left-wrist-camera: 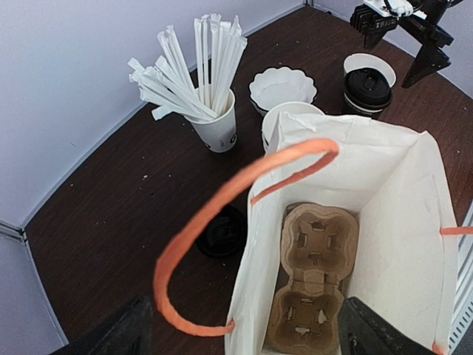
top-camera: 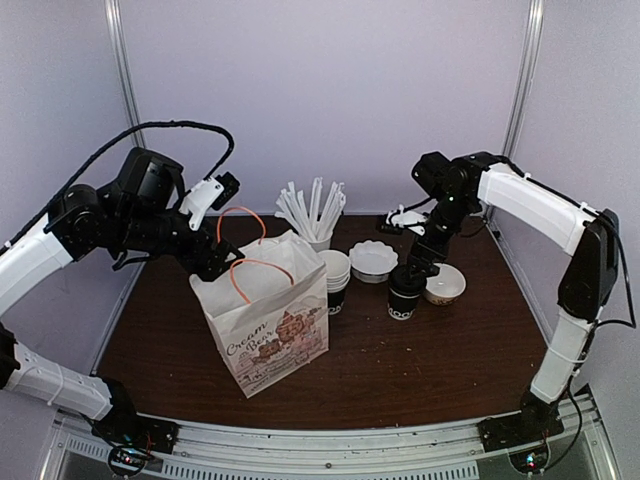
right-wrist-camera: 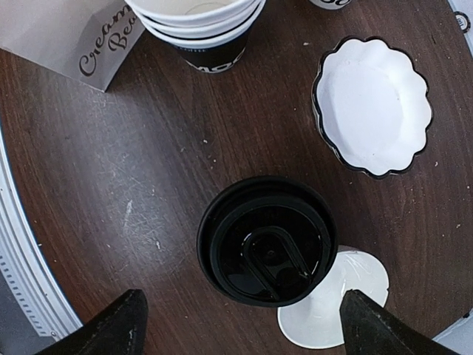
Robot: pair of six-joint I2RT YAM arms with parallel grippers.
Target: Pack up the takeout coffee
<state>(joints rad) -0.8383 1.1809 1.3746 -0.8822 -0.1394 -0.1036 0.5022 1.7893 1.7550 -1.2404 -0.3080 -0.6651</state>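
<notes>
The takeout coffee [top-camera: 404, 296] is a black cup with a black lid [right-wrist-camera: 267, 240], standing on the dark table right of centre. My right gripper [top-camera: 422, 262] hangs just above it, open, its fingertips [right-wrist-camera: 111, 325] wide apart and nothing between them. The cup shows just ahead of its jaws, which do not touch it. The white paper bag [top-camera: 266, 322] with orange handles [left-wrist-camera: 222, 200] stands open, and a cardboard cup carrier [left-wrist-camera: 314, 288] lies in its bottom. My left gripper [top-camera: 222, 268] is open over the bag's left rim [left-wrist-camera: 247, 336], astride the bag wall without gripping it.
Behind the bag stand stacked white paper cups [top-camera: 335, 272], a cup of wrapped straws [top-camera: 312, 218] and a scalloped white bowl [top-camera: 372, 260]. A small cream bowl [top-camera: 445, 285] sits right against the coffee. A loose black lid [left-wrist-camera: 222, 233] lies on the table behind the bag.
</notes>
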